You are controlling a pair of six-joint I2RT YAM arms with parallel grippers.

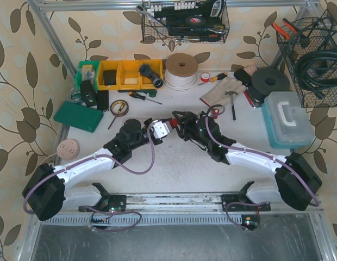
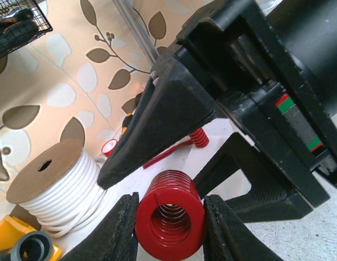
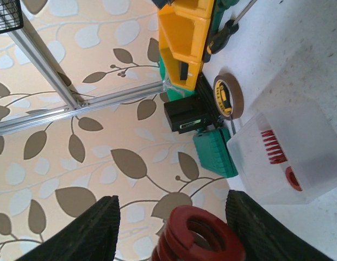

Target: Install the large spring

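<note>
Fingers [image 2: 120,228] of the left gripper [image 2: 171,202] are clamped on the large spring [image 2: 169,220], one black pad pressed to each side of its red coils, with its open end facing the wrist camera. The right gripper [image 3: 174,202] meets the spring from the opposite side. Its fingers [image 3: 92,228] stand apart and straddle the coils, with a visible gap on at least one side, so it has no firm grip yet. From above, the spring [image 1: 167,126] sits where the two arms meet over the middle of the bench [image 1: 174,168], and it appears to be held clear of the surface. Just past the spring, a small red spring [image 2: 199,137] lies on the bench. A translucent box [image 3: 277,157] with red parts showing through its wall sits near the spring. Farther back are a white cord spool [image 2: 54,185] and, to the back left, the yellow bins [image 3: 187,32], a tape roll [image 3: 228,98] and a black box [image 3: 185,114]. Judged from this, the pickup is done and a handover or two-handed hold is under way. The seating of the spring remains to be done, and the pictures do not make clear where it goes. No writing is legible: the black box carries a green strip and the tape roll a yellow mark, both too small to read.
</note>
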